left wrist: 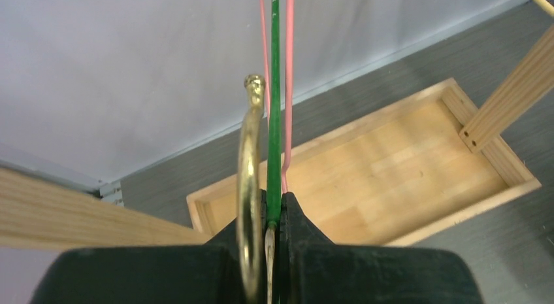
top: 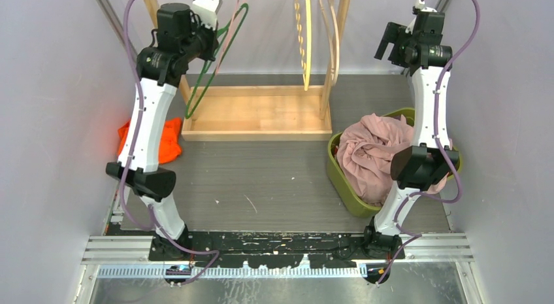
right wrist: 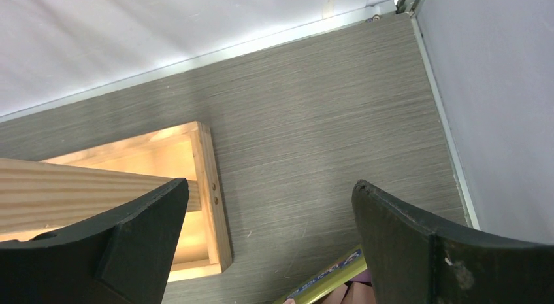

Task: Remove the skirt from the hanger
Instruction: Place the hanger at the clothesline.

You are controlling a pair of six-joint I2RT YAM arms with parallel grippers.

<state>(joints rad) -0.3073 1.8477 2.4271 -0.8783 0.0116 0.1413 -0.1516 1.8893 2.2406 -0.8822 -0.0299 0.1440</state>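
We find the crumpled pink skirt [top: 372,153] in the smooth green bin [top: 340,180], off the hanger, in the top and right wrist views. The left wrist view shows our left gripper [left wrist: 274,207] clenched on the thin green hanger [left wrist: 274,88], a brass hook [left wrist: 246,153] alongside. Our right gripper [right wrist: 269,189] is spread wide to the right of the wooden tray [right wrist: 210,186]. An orange cloth [top: 171,139] lies to the left.

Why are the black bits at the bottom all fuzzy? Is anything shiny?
Left wrist view: the left gripper clamping the thin green hanger looks blurry, while the curved gold metal hook glints. Right wrist view: the right gripper has soft edges, and the shallow wooden tray glows bright inside. Top external view: sharp and evenly lit, with glare on the metal sheet at the near edge.
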